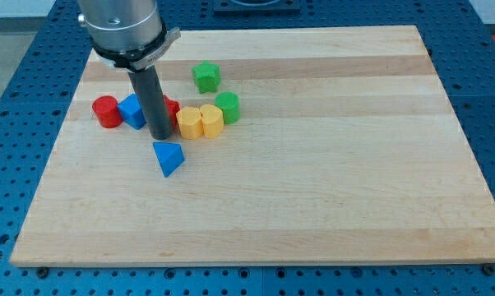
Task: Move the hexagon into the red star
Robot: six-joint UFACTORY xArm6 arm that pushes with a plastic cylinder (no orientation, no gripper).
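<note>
My tip (160,136), a bare end effector grasping nothing, rests on the table (330,189) just left of the yellow pair (190,122). I cannot tell which one is the hexagon. The red star (173,108) is half hidden behind the rod.

Red block (172,108) partly hidden behind rod (154,103), toward desk's (330,197) far-left corner; shape impossible to tell. Blue block (133,110) partly covered by same rod, shape unclear. Arm housing (122,29) cut off by top edge. Yellow pair (200,121) pressed together, shapes hard to make out.
</note>
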